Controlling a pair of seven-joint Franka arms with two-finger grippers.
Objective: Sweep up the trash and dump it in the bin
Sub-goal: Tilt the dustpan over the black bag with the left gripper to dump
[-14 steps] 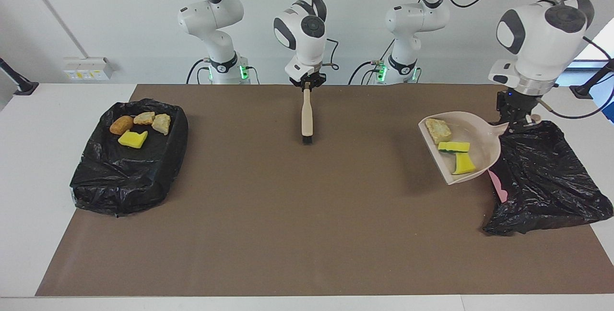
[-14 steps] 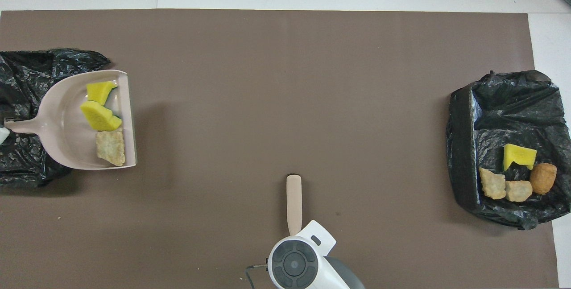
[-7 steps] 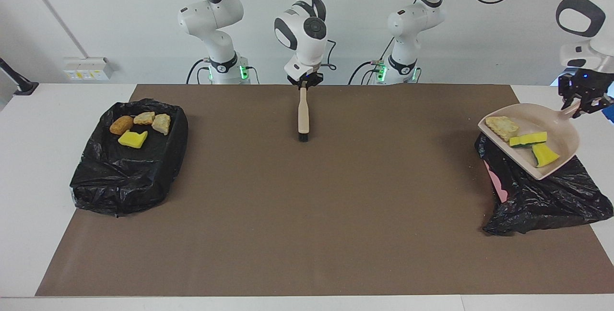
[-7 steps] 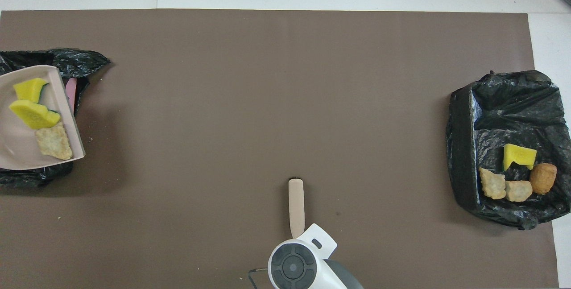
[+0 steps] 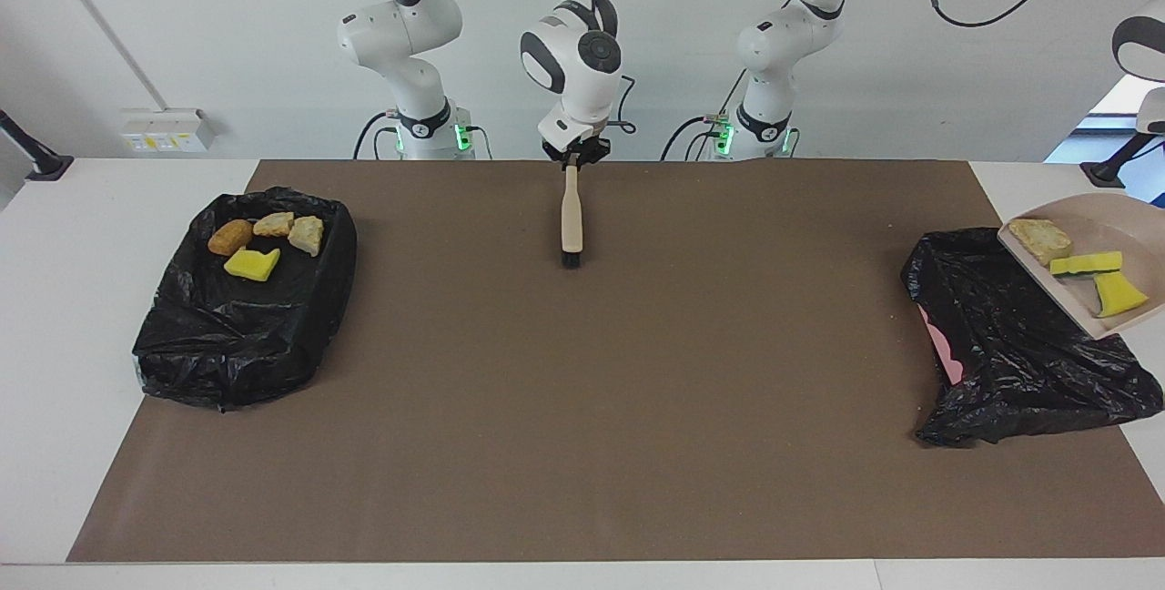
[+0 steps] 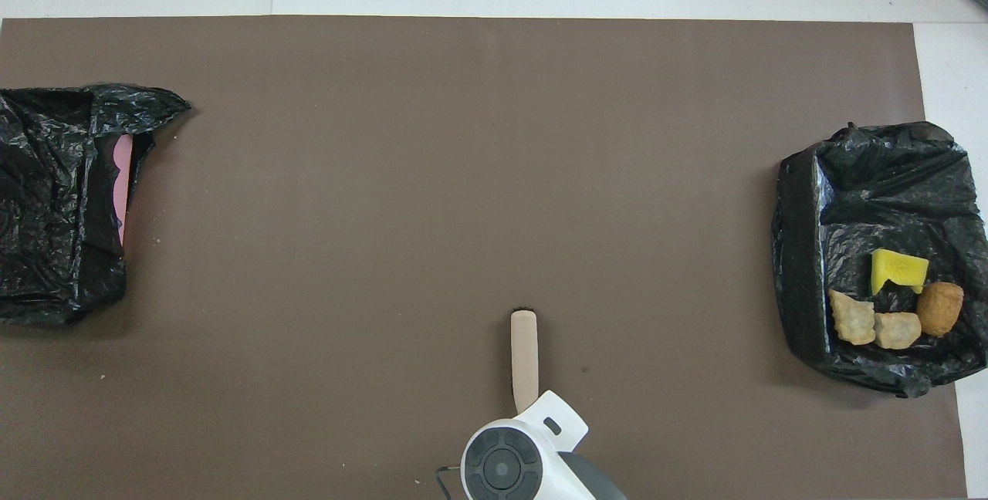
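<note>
A beige dustpan (image 5: 1074, 226) hangs tilted in the air over the outer edge of the black-bagged bin (image 5: 1019, 344) at the left arm's end. It carries trash: a beige foam chunk (image 5: 1038, 239) and two yellow sponge pieces (image 5: 1088, 262). Its handle and my left gripper are cut off by the facing view's edge, and neither shows in the overhead view. My right gripper (image 5: 575, 153) is shut on the handle of the beige brush (image 5: 571, 217), which points bristles down at the mat near the robots. In the overhead view the brush (image 6: 525, 353) sticks out from under the right wrist.
A second black-bagged bin (image 5: 182, 335) at the right arm's end holds several trash pieces (image 5: 252, 264), also seen from overhead (image 6: 899, 270). A pink wall (image 6: 122, 184) shows at the mouth of the bin (image 6: 46, 176) at the left arm's end. A brown mat (image 5: 582, 390) covers the table.
The left arm has carried the loaded dustpan from beside the bin up and outward across it, out of the overhead view. The brush has drawn slightly toward the robots.
</note>
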